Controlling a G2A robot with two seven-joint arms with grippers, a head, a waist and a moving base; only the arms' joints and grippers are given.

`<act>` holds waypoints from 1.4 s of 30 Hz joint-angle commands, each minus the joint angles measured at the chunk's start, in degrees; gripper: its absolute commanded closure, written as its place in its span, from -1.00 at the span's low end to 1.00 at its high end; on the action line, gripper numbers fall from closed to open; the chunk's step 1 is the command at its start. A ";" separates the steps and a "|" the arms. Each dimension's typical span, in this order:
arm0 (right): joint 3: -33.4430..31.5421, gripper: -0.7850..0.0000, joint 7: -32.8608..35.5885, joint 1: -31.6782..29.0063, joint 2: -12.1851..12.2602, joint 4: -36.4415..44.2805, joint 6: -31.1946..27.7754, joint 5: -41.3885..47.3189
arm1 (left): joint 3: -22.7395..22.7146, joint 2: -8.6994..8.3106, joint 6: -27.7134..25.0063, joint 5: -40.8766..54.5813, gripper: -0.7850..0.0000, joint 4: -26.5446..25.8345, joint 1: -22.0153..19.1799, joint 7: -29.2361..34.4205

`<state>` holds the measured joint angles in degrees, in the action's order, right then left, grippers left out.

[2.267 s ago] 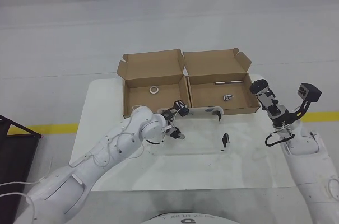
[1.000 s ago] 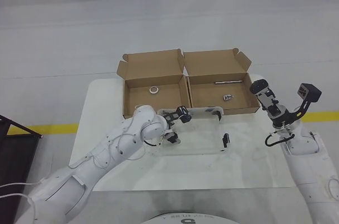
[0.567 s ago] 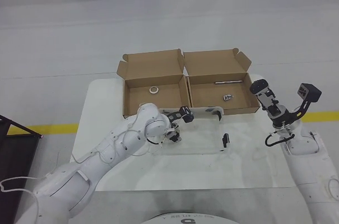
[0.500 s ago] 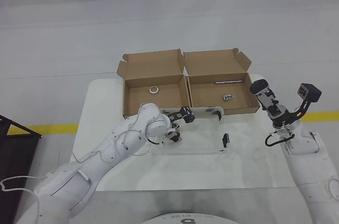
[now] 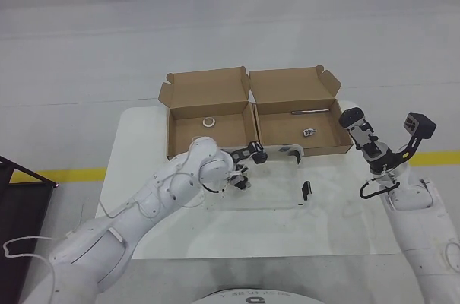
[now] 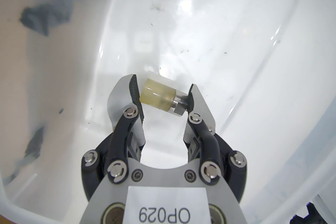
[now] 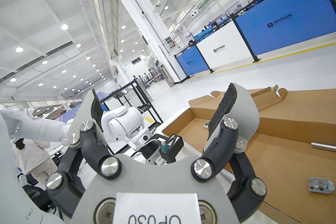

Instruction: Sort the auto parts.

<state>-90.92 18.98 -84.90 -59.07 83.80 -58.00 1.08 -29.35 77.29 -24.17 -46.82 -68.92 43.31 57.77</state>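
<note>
- White worktop (image 5: pixel 138 152) on a pale factory floor, seen from above. Two open cardboard boxes stood side by side at its far edge, probably one for each kind of part.
- From above, the left box (image 5: pixel 230 131) held a ring (image 5: pixel 208 121). The right box (image 5: pixel 283 125) held a metal rod (image 5: pixel 304 111) and a holed plate (image 5: pixel 309 131).
- Just in front of the boxes lay a clear tray (image 5: pixel 275 182), seemingly the supply of unsorted parts. A black piece (image 5: pixel 306 190) sat near the tray's right end.
- The left claw (image 5: pixel 241 181) reached down into the tray. The right claw (image 5: pixel 353 120) was held raised beside the right box, well apart from the tray.
- Left wrist view: the left claw (image 6: pixel 162 97) was clamped on a small cylinder (image 6: pixel 157 99) with an amber body and a metal tip. It gripped the part end to end, one pad on each end.
- The cylinder sat low over the tray's floor (image 6: pixel 210 25). Whether it had left the floor could not be told.
- A white label with a printed code sat on the claw's base.
- Right wrist view: the right claw (image 7: pixel 162 93) had its fingers wide apart with nothing between them, likely waiting its turn.
- Beyond it were the right box (image 7: pixel 288 156) with the holed plate (image 7: pixel 320 185) and the metal rod (image 7: pixel 324 146), and the left box (image 7: pixel 195 110) with the ring (image 7: pixel 206 125).
- A similar coded label marked this claw's base. Blue and white partition panels behind carried a printed logo.
</note>
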 commanded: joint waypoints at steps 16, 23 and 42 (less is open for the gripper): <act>0.00 -1.00 0.00 0.00 0.00 0.00 0.00 0.00 | -21.76 -6.98 -20.07 49.98 1.00 -0.09 5.47 2.28; 0.00 -1.00 0.00 0.00 0.00 0.00 0.00 0.00 | -18.51 -8.56 -17.95 71.40 1.00 3.17 4.47 4.41; 0.00 -1.00 0.00 0.00 0.00 0.00 0.00 0.00 | -33.12 -4.31 4.40 118.61 1.00 12.08 9.83 26.79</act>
<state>-90.92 18.98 -84.90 -59.07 83.80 -58.00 1.08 -61.48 72.48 -20.11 72.73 -57.13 53.00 84.25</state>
